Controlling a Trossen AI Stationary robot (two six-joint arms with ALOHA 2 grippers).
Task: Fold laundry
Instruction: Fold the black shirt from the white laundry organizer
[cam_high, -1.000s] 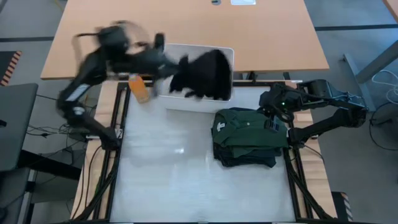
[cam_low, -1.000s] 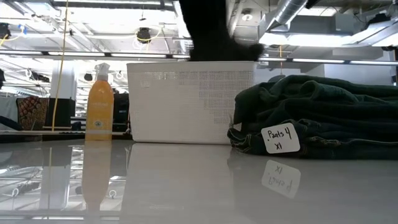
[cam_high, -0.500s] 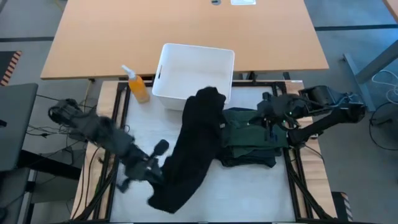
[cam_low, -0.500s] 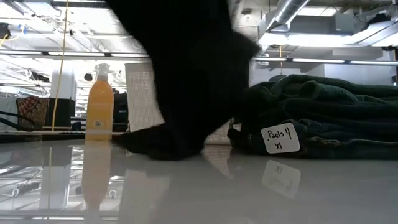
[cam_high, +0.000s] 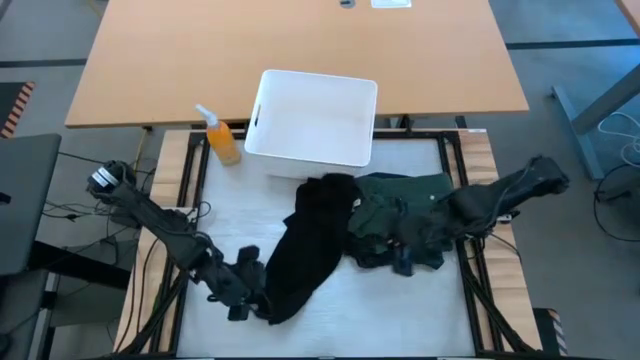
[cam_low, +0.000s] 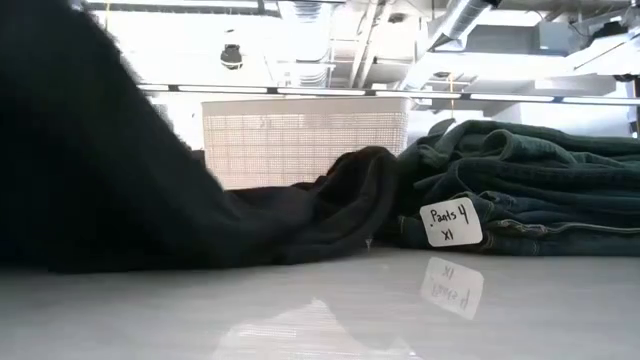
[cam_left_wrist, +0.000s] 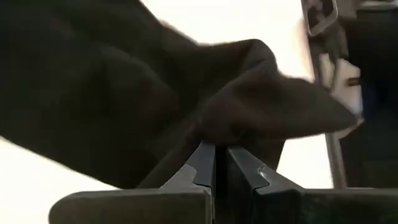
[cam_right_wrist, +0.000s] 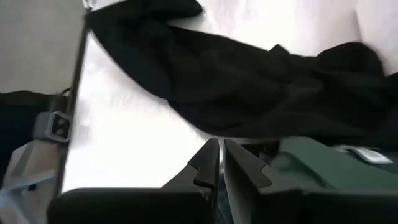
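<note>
A black garment (cam_high: 305, 240) lies stretched across the white table from near the bin to the near left. Its far end (cam_low: 350, 185) rests against a folded dark green stack (cam_high: 400, 200), which lies on the table's right half and bears a white tag (cam_low: 450, 222). My left gripper (cam_high: 258, 296) is low at the garment's near end, shut on it. My right gripper (cam_high: 400, 262) hovers over the near edge of the green stack, shut and holding nothing; its wrist view shows both the garment (cam_right_wrist: 249, 87) and the stack (cam_right_wrist: 323, 162). My left gripper pinches a bunched fold at the black garment's near end (cam_left_wrist: 239, 121) between its two fingers (cam_left_wrist: 202, 163). The fingers slant down, coming from the table's left. That end rises to the fingers; the rest lies slack on the table.
A white plastic bin (cam_high: 315, 115) stands at the table's far edge, with an orange spray bottle (cam_high: 222, 140) to its left. Bare table (cam_high: 400, 310) shows near the front edge on the right. A wooden desk (cam_high: 300, 50) lies beyond the table.
My left gripper has swung from above the bin down toward the table's near left, drawing the black garment out of the bin and laying it along the table. My right gripper has moved from the table's right edge inward and lower, over the green stack.
</note>
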